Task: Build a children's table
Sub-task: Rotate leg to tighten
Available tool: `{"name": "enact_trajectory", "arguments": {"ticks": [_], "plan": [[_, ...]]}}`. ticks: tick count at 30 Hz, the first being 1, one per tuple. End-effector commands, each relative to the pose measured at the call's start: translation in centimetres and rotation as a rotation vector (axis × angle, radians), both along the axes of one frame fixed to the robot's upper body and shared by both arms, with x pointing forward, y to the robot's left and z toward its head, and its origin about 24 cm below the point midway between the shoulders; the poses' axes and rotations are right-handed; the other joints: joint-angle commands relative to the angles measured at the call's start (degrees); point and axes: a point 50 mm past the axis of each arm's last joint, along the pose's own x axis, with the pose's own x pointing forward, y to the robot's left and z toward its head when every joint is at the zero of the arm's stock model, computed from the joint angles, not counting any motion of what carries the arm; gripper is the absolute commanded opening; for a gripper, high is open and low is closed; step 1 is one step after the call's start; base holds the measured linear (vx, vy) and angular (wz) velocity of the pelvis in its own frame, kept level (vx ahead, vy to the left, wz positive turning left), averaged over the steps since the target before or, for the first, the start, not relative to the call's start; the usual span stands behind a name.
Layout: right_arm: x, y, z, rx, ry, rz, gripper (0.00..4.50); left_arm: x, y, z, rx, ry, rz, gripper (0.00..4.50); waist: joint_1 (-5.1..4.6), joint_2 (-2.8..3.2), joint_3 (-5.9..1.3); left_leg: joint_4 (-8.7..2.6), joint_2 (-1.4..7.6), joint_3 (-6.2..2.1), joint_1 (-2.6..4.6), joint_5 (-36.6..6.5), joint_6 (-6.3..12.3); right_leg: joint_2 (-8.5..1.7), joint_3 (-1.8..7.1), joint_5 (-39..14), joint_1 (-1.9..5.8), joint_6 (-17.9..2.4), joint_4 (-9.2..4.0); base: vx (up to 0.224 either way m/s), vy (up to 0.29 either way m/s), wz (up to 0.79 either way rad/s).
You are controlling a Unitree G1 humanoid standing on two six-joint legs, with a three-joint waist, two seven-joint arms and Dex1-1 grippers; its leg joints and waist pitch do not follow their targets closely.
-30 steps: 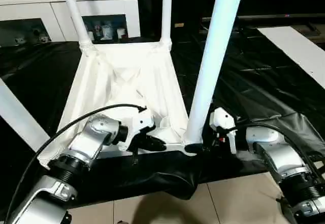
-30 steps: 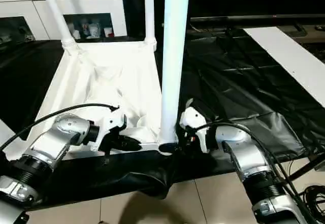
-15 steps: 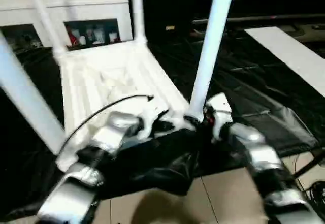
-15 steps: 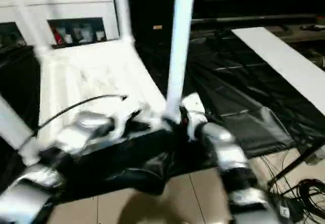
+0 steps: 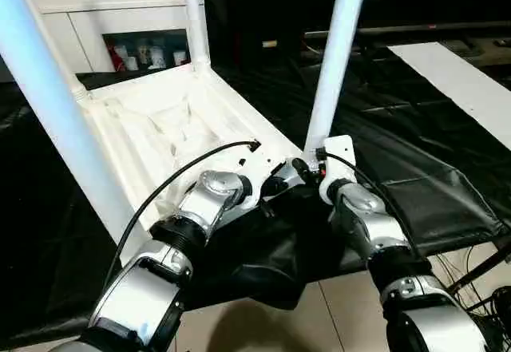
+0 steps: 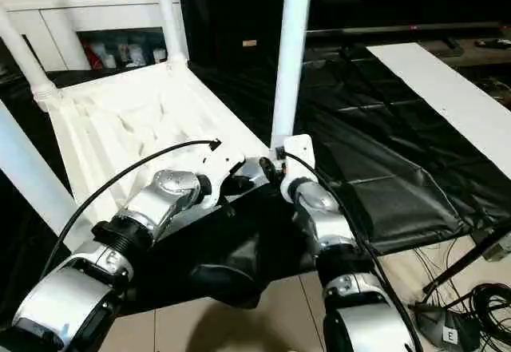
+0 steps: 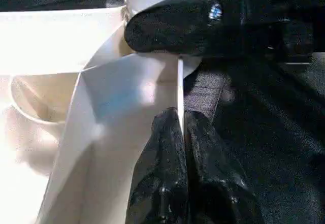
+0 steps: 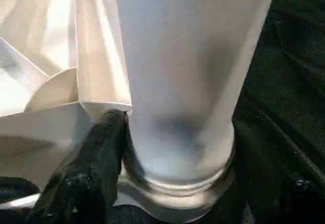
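Black sheeting is carrying the upturned tabletop (image 5: 172, 124), all four legs standing. Both arms are now crowding its near corner: left gripper (image 7: 179, 132) clamping the rim, right gripper (image 8: 152, 148) straddling the near leg (image 5: 335, 57), seating it.

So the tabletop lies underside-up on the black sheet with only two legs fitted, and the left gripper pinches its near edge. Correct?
Not quite: four legs stand in the tabletop, as the left eye view shows. The rest holds: it lies underside-up on the black sheet, and the left gripper pinches its near edge.
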Motion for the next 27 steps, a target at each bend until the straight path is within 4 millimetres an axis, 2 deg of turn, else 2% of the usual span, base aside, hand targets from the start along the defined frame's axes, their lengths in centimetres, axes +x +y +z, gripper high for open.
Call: {"name": "enact_trajectory", "arguments": {"ticks": [1,3,4,5,6,7,8,9,10,13,15,17,18,19,20,21,22,23,24,25,26,27], "plan": [[-0.4,1.7,1.2,0.031,-0.071,0.165,3.57,-0.8,0.9,-1.8,0.064,0.046,-0.032,0.00,-0.05,-0.76,-3.08,-4.32,0.19,-0.04,-0.09,-18.3,1.70,-1.77,0.79,-20.5,2.50,-9.7,-4.35,0.000,0.000,0.00],[-0.8,0.9,1.7,0.015,-0.091,0.217,3.81,-0.9,1.1,-1.8,0.067,0.042,-0.061,0.00,0.18,-0.74,-3.11,-4.25,0.21,0.01,0.08,-18.3,1.85,-1.73,0.82,-21.0,2.48,-9.1,-4.56,0.000,0.000,0.00],[-1.0,0.6,1.8,0.009,-0.093,0.234,3.85,-0.9,1.2,-1.8,0.066,0.039,-0.069,0.00,0.25,-0.85,-3.19,-4.16,0.34,0.05,0.00,-16.8,2.37,-1.69,1.06,-17.6,2.58,-9.6,-4.17,0.000,0.000,0.00],[-1.3,0.1,1.9,-0.005,-0.095,0.269,3.91,-1.0,1.3,-1.7,0.058,0.039,-0.082,0.00,0.15,-1.27,-3.08,-4.26,0.25,0.02,-0.28,-16.5,2.65,-1.57,0.92,-17.4,2.87,-9.6,-4.17,0.000,0.000,0.00],[-1.3,0.0,1.9,-0.006,-0.095,0.272,3.91,-1.0,1.3,-1.7,0.057,0.039,-0.084,0.00,0.21,-1.14,-3.04,-4.30,0.27,0.02,-0.41,-16.3,2.78,-1.66,0.90,-17.9,2.84,-9.5,-4.08,0.000,0.000,0.00],[-3.0,-2.2,2.3,-0.058,-0.095,0.392,3.91,-1.2,1.5,-1.2,0.029,0.018,-0.143,0.00,0.26,-1.15,-3.06,-4.19,0.31,0.10,-0.12,-16.3,2.87,-1.77,0.93,-18.9,2.68,-9.3,-4.31,0.000,0.000,0.00],[-3.6,-3.0,2.4,-0.070,-0.092,0.429,3.91,-1.2,1.7,-1.1,0.019,0.016,-0.150,0.00,0.90,-1.26,-3.02,-3.98,0.57,0.22,0.29,-15.9,3.72,-1.77,1.16,-18.0,2.61,-9.2,-4.48,0.000,0.000,0.00],[-4.3,-3.9,2.6,-0.082,-0.092,0.464,3.91,-1.2,1.8,-0.8,0.006,-0.004,-0.159,0.00,0.98,-1.23,-3.09,-3.85,0.68,0.46,0.47,-15.6,4.36,-1.70,1.40,-16.0,2.35,-10.2,-4.22,0.000,0.000,0.00],[-4.7,-4.4,2.8,-0.088,-0.092,0.483,3.91,-1.3,1.8,-0.6,-0.001,-0.017,-0.163,0.00,1.03,-1.29,-3.23,-3.78,0.62,0.39,0.13,-14.8,4.79,-1.71,1.30,-14.7,2.72,-10.7,-3.98,0.000,0.000,0.00],[-5.8,-5.9,3.5,-0.064,-0.087,0.513,3.91,-1.3,2.0,0.4,-0.099,-0.045,-0.153,0.00,0.90,-1.22,-3.10,-3.95,0.62,0.29,-0.25,-14.1,5.11,-1.77,1.06,-15.4,2.91,-10.9,-4.00,0.000,0.000,0.00],[-6.2,-6.2,4.0,-0.041,-0.092,0.523,3.91,-1.4,2.1,0.9,-0.147,-0.050,-0.148,0.00,0.58,-1.29,-3.09,-3.99,0.49,0.25,-0.49,-14.2,4.92,-1.78,0.98,-17.9,2.99,-10.3,-4.11,0.000,0.000,0.00],[-7.1,-6.3,4.4,-0.025,-0.087,0.556,3.97,-1.9,2.7,2.0,-0.209,-0.033,-0.153,0.44,0.55,-1.32,-3.16,-3.91,0.73,0.29,-0.26,-13.5,4.84,-1.78,1.14,-18.1,2.64,-10.2,-4.02,0.000,0.000,0.00],[-7.5,-6.2,4.4,-0.030,-0.079,0.576,3.97,-2.2,3.0,2.3,-0.219,-0.024,-0.162,0.55,0.78,-1.03,-3.36,-3.79,0.97,0.33,-0.11,-12.0,4.85,-1.85,1.28,-15.0,2.67,-11.5,-3.60,0.000,0.000,0.00],[-7.8,-6.2,4.4,-0.033,-0.073,0.590,3.97,-2.5,3.1,2.5,-0.223,-0.018,-0.168,0.58,0.76,-1.08,-3.40,-3.68,1.16,0.42,-0.02,-11.0,5.39,-1.64,1.31,-11.5,2.44,-12.8,-3.35,0.000,0.000,0.00],[-8.1,-6.1,4.3,-0.033,-0.065,0.598,3.97,-2.7,3.2,2.6,-0.220,-0.017,-0.175,0.66,0.69,-1.03,-3.40,-3.66,1.02,0.43,-0.14,-10.6,5.57,-1.53,1.23,-10.5,2.51,-13.2,-3.20,0.000,0.000,0.00],[-8.2,-5.9,4.3,-0.031,-0.057,0.601,3.97,-3.0,3.5,3.0,-0.219,-0.015,-0.183,0.76,0.66,-1.36,-3.45,-3.56,0.96,0.50,-0.17,-10.2,5.88,-1.44,1.14,-9.5,2.50,-13.3,-3.13,0.000,0.000,0.00],[-8.2,-5.6,4.3,-0.023,-0.055,0.600,3.97,-3.4,3.7,3.3,-0.225,-0.011,-0.191,0.84,0.68,-1.21,-3.31,-3.64,0.94,0.44,-0.32,-9.6,6.03,-1.48,1.12,-9.0,2.53,-13.5,-3.00,0.000,0.000,0.00],[-8.2,-5.6,4.3,-0.022,-0.054,0.600,3.97,-3.4,3.8,3.4,-0.226,-0.011,-0.192,0.90,0.66,-1.17,-3.29,-3.65,1.03,0.48,-0.20,-9.7,5.90,-1.54,1.15,-9.2,2.50,-13.5,-2.99,0.000,0.000,0.00],[-8.3,-5.3,4.3,-0.009,-0.053,0.607,3.97,-3.8,4.0,3.7,-0.234,0.001,-0.201,0.96,0.61,-1.47,-3.22,-3.60,0.90,0.52,-0.30,-9.9,5.96,-1.50,1.12,-9.9,2.45,-13.3,-3.09,0.000,0.000,0.00],[-8.2,-4.9,4.4,-0.002,-0.054,0.613,3.97,-4.2,4.2,4.0,-0.234,0.009,-0.209,1.05,0.56,-1.19,-3.10,-3.73,1.02,0.52,-0.12,-10.9,5.23,-1.59,1.20,-11.9,2.34,-13.0,-3.09,0.000,0.000,0.00],[-7.8,-4.0,4.5,0.017,-0.063,0.633,3.97,-4.9,5.0,4.4,-0.234,0.026,-0.218,1.14,0.40,-1.41,-2.93,-3.88,0.91,0.48,-0.32,-11.6,4.76,-1.58,1.17,-13.9,2.33,-12.4,-3.22,0.000,0.000,0.00],[-7.8,-3.9,4.5,0.017,-0.063,0.633,3.97,-4.9,5.0,4.4,-0.234,0.027,-0.218,1.21,0.37,-1.25,-2.98,-3.91,0.95,0.45,-0.22,-11.9,4.30,-1.64,1.18,-14.6,2.33,-12.1,-3.20,0.000,0.000,0.00]]}}
